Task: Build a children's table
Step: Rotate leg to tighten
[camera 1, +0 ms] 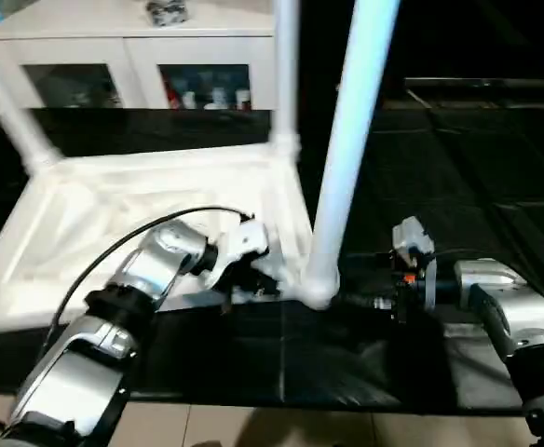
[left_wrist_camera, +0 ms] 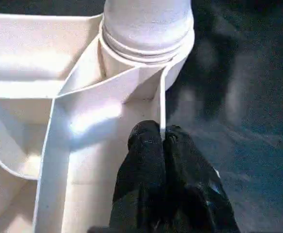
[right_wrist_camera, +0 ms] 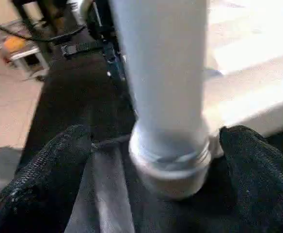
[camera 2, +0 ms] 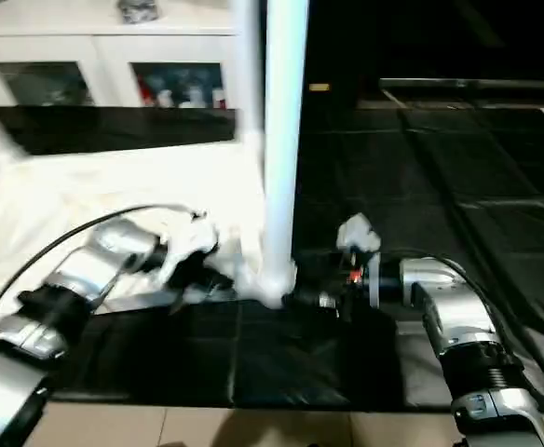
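The children's table lies upside down on the black mat, its white ribbed top facing up. Three white legs stand in corner sockets: one at the near right corner, one behind it and one leaning at the far left. My left gripper is shut on the top's thin rim wall, right beside the near right socket. My right gripper is open just short of the base of the near right leg, which is not yet between its fingers.
A white cabinet with glass doors stands behind the table top. The black mat reaches nearly to the front, where tan floor begins. A black cable arcs over my left forearm.
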Available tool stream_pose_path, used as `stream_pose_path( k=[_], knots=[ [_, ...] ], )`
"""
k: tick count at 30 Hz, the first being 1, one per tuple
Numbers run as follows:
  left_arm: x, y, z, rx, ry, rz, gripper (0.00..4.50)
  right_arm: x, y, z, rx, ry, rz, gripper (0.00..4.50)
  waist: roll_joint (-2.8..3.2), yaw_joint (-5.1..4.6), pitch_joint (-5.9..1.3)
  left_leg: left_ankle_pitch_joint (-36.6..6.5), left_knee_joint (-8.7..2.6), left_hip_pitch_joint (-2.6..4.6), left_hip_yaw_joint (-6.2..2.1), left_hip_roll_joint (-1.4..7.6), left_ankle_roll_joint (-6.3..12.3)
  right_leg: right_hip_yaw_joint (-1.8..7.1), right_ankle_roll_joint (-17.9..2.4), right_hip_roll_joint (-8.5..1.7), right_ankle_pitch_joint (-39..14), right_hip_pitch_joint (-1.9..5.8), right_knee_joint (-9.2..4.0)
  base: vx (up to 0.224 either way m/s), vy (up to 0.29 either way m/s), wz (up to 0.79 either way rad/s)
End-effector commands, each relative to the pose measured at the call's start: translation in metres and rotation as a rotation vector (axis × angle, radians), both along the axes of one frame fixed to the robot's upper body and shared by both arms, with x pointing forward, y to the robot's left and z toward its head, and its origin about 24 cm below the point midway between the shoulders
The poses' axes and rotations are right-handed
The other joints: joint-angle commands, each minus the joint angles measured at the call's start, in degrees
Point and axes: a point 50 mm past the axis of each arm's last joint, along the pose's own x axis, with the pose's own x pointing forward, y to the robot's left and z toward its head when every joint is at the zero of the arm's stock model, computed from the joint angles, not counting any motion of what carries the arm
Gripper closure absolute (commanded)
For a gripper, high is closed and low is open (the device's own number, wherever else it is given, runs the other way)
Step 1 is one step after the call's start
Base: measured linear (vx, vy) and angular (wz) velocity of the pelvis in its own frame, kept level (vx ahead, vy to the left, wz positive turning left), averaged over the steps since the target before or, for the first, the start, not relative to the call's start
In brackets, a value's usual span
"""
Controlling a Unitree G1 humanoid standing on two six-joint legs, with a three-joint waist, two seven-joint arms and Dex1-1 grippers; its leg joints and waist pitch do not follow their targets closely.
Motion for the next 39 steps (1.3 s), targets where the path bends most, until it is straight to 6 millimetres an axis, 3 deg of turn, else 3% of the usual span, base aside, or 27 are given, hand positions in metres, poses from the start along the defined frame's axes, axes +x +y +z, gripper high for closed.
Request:
stream_pose_path(
  k=[1, 2, 3, 5, 6, 7, 9, 11, 14, 21, 22, 28, 39],
  knots=[
    [-0.008, -0.011, 0.004, -0.004, 0.008, -0.139, 4.5, 0.004, 0.007, 0.007, -0.001, -0.02, 0.062, 0.03, -0.98, -0.12, -4.48, -4.9, -3.82, 0.14, 0.57, 1.59, 6.3, 3.66, -11.0, -2.73, -14.4, 3.79, -3.2, 0.0, 0.0, 0.0],
    [-0.009, -0.011, 0.003, 0.004, 0.008, -0.157, 4.5, 0.004, 0.008, 0.007, 0.0, -0.012, 0.076, 0.03, -0.93, 0.01, -4.47, -5.7, -3.91, 0.32, 0.68, 1.66, 6.07, 3.79, -11.1, -2.67, -14.7, 3.64, -3.22, 0.0, 0.0, 0.0],
    [-0.009, -0.011, 0.003, 0.006, 0.008, -0.163, 4.5, 0.004, 0.009, 0.007, 0.001, -0.01, 0.081, 0.03, -1.48, -0.04, -4.49, -5.7, -3.95, 0.32, 0.79, 1.67, 6.02, 3.86, -11.1, -2.61, -14.6, 3.67, -3.14, 0.0, 0.0, 0.0],
    [-0.012, -0.012, 0.002, 0.013, 0.012, -0.189, 4.5, 0.004, 0.011, 0.007, 0.006, 0.007, 0.101, 0.19, -1.06, 0.14, -4.51, -5.7, -3.97, 0.45, 0.87, 1.79, 5.8, 4.13, -11.4, -2.62, -14.2, 3.51, -2.93, 0.0, 0.0, 0.0],
    [-0.012, -0.012, 0.002, 0.013, 0.012, -0.189, 4.5, 0.004, 0.011, 0.007, 0.006, 0.007, 0.101, 0.29, -1.11, 0.1, -4.46, -5.6, -4.03, 0.39, 0.91, 1.8, 5.78, 4.26, -11.6, -2.6, -13.5, 3.53, -2.83, 0.0, 0.0, 0.0],
    [-0.014, -0.013, 0.002, 0.015, 0.016, -0.22, 4.5, 0.003, 0.013, 0.007, 0.015, 0.039, 0.142, 0.36, -1.64, 0.07, -4.54, -5.4, -4.02, 0.44, 1.05, 1.67, 5.87, 4.53, -12.2, -2.44, -12.3, 3.54, -2.59, 0.0, 0.0, 0.0],
    [-0.015, -0.013, 0.002, 0.016, 0.016, -0.227, 4.5, 0.002, 0.013, 0.007, 0.015, 0.045, 0.152, 0.39, -1.61, 0.09, -4.48, -5.0, -3.99, 0.19, 1.06, 1.56, 6.01, 4.77, -12.4, -2.45, -11.9, 3.62, -2.35, 0.0, 0.0, 0.0],
    [-0.017, -0.012, 0.003, 0.024, 0.016, -0.253, 4.5, 0.002, 0.015, 0.006, 0.011, 0.064, 0.192, 0.74, -1.66, 0.09, -4.47, -5.2, -3.91, 0.21, 1.16, 1.43, 6.11, 5.04, -12.7, -2.43, -12.4, 3.51, -2.31, 0.0, 0.0, 0.0],
    [-0.017, -0.012, 0.003, 0.029, 0.014, -0.264, 4.5, 0.002, 0.015, 0.006, 0.003, 0.069, 0.211, 0.89, -1.76, 0.05, -4.33, -5.1, -3.88, -0.12, 1.15, 1.35, 5.92, 5.18, -12.0, -2.51, -13.5, 3.65, -2.37, 0.0, 0.0, 0.0],
    [-0.019, -0.011, 0.002, 0.033, 0.012, -0.275, 4.5, 0.001, 0.017, 0.006, 0.002, 0.08, 0.239, 1.55, -1.91, 0.03, -4.3, -5.6, -3.91, -0.33, 1.09, 1.2, 4.9, 5.12, -10.7, -2.46, -16.3, 3.81, -2.61, 0.0, 0.0, 0.0],
    [-0.019, -0.012, 0.002, 0.033, 0.012, -0.277, 4.5, 0.001, 0.017, 0.005, 0.001, 0.082, 0.243, 1.64, -2.17, -0.02, -4.31, -5.6, -3.9, -0.35, 1.12, 1.19, 4.92, 5.12, -10.6, -2.41, -16.4, 3.82, -2.61, 0.0, 0.0, 0.0],
    [-0.02, -0.013, 0.001, 0.035, 0.011, -0.282, 4.5, 0.001, 0.018, 0.004, 0.0, 0.086, 0.252, 2.18, -2.09, 0.0, -4.38, -4.9, -3.86, -0.45, 1.05, 1.24, 5.2, 5.12, -10.9, -2.44, -15.1, 3.84, -2.4, 0.0, 0.0, 0.0],
    [-0.021, -0.015, 0.0, 0.031, 0.004, -0.269, 4.5, -0.002, 0.021, 0.002, 0.008, 0.091, 0.266, 2.44, -2.11, -0.04, -4.36, -5.1, -3.9, -0.41, 1.03, 1.25, 5.0, 5.1, -10.7, -2.43, -15.9, 3.82, -2.52, 0.0, 0.0, 0.0]
  ],
)
